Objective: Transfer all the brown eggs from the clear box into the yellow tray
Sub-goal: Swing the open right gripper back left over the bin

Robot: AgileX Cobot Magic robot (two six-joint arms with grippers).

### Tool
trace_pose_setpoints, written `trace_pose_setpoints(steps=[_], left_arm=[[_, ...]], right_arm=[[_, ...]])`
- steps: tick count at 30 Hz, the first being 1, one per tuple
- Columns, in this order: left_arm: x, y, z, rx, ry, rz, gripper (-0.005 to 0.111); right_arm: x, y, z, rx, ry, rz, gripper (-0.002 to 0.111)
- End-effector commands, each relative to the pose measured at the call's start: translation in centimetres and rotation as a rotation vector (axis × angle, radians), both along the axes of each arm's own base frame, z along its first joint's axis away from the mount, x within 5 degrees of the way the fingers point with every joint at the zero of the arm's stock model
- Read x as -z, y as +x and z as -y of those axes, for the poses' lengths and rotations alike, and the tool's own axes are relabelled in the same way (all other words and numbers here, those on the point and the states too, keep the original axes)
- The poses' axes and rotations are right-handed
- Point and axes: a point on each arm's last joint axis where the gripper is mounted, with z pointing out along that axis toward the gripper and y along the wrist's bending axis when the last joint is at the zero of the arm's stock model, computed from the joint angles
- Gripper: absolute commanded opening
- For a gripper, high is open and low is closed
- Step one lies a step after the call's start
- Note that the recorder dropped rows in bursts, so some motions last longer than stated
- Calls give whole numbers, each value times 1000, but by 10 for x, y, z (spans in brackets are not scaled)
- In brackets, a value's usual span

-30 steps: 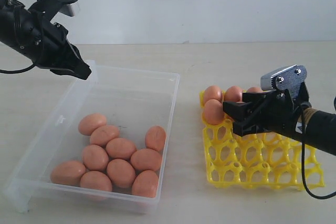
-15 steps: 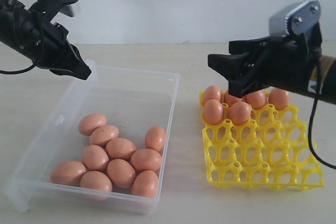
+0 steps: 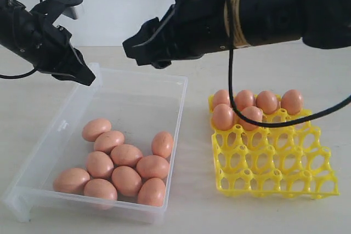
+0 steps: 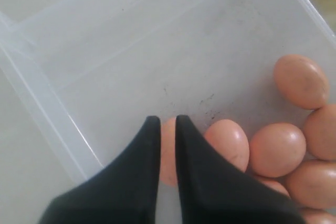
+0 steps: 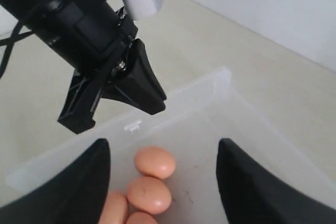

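Several brown eggs [image 3: 126,154] lie bunched at the near end of the clear box [image 3: 184,83]. Six more eggs [image 3: 244,100] fill the far cups of the yellow tray [image 3: 274,163]. My right gripper [image 3: 140,52] has reached across the middle and hangs open and empty above the box's far edge. In the right wrist view its gripper [image 5: 164,148] frames four eggs [image 5: 154,162] far below. My left gripper [image 3: 88,76] hovers over the box's far left corner. In the left wrist view that gripper [image 4: 168,121] is shut and holds nothing; an egg [image 4: 226,140] lies well below it.
The far half of the box floor [image 4: 157,51] holds no eggs. The left arm [image 5: 105,51] hangs close beside the right gripper over the box's far wall [image 5: 226,80]. The tray's near rows [image 3: 285,179] are empty cups.
My right arm rose from the yellow tray and swung left across the table to above the box's far edge, still open. The left arm stayed put.
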Motion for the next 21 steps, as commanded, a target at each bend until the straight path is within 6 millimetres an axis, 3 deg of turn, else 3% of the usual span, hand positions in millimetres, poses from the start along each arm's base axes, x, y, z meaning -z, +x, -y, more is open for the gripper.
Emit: trace_pose_setpoints(steps=[1, 6, 11, 13, 15, 17, 18, 21], left_arm=[[-1, -4, -3, 10, 25, -8, 8], [5, -6, -8, -8, 87, -38, 8], [13, -9, -11, -5, 117, -38, 8], [13, -8, -11, -9, 117, -27, 8], [12, -7, -11, -12, 116, -17, 8], [12, -6, -11, -15, 117, 2, 8], [11, -5, -11, -17, 117, 10, 8], [12, -5, -13, -17, 133, 8, 8]], right_arm=[[24, 10, -10, -9, -38, -67, 48], [43, 33, -2, 130, -213, 97, 25], [30, 54, 37, 518, -444, 326, 0], [26, 51, 50, 572, -573, 332, 0], [27, 46, 60, 537, -741, 321, 0], [33, 34, 65, 432, -877, 180, 0], [34, 30, 61, 387, -861, 122, 0], [23, 18, 25, 97, -631, -91, 0]])
